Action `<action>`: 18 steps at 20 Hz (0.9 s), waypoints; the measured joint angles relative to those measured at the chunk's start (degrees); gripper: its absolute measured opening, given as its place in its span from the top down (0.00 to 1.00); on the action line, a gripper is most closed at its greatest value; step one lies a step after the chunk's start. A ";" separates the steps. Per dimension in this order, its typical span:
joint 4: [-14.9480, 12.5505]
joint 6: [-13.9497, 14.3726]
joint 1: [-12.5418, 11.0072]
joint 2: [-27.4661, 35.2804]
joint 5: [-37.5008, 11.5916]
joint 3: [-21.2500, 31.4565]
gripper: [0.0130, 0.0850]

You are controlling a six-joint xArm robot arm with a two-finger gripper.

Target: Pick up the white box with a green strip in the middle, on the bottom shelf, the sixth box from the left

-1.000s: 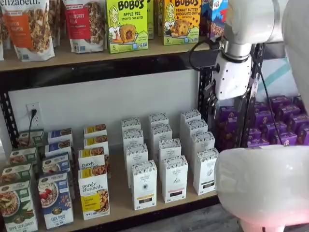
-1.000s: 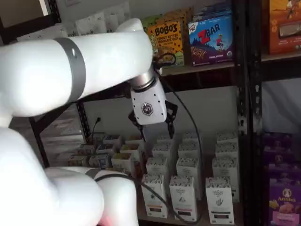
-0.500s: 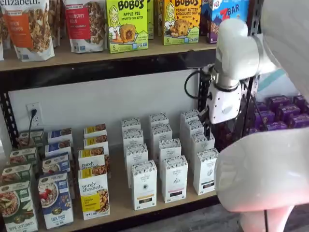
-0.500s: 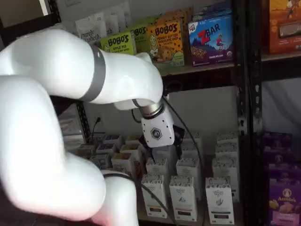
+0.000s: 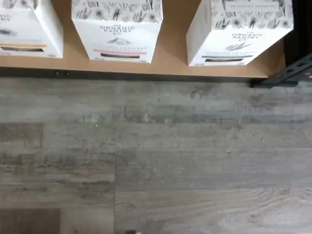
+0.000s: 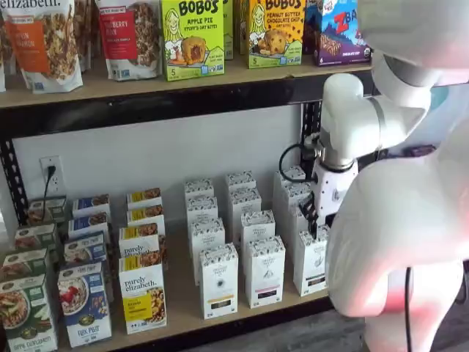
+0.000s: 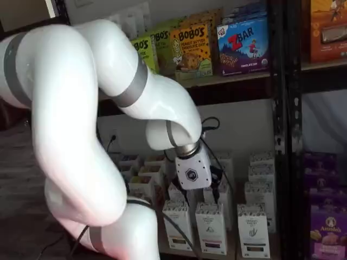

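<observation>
The white box (image 6: 311, 261) stands at the right end of the front row on the bottom shelf (image 6: 179, 295), with a patterned top band and a short dark strip. It shows in both shelf views (image 7: 253, 230). In the wrist view it is the carton (image 5: 240, 30) with the dark-green strip, at the shelf board's (image 5: 175, 51) front edge. My gripper (image 6: 311, 220) hangs in front of the shelf, over the floor before the white cartons. In a shelf view the gripper (image 7: 209, 187) shows in front of the white cartons' tops. Its fingers show a plain gap and hold nothing.
Two more white cartons (image 6: 264, 271) (image 6: 218, 281) stand left of it, then a yellow-labelled "purely elizabeth" box (image 6: 143, 295). A black upright (image 6: 311, 125) rises behind the gripper. Purple boxes (image 7: 325, 233) stand to the right. Grey plank floor (image 5: 156, 161) lies below the shelf edge.
The arm has swung down and in: the gripper dropped from the upper shelf's height to hang in front of the white cartons. No box has moved.
</observation>
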 joint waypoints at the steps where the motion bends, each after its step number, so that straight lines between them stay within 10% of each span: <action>1: -0.08 -0.21 -0.37 2.62 -1.42 -0.66 0.00; 5: 3.09 -4.32 -2.08 10.41 -6.72 -2.63 0.00; 10: -3.13 -0.96 -4.77 19.51 -12.88 -5.53 0.00; 18: 1.07 -6.24 -6.26 29.45 -18.93 -9.96 0.00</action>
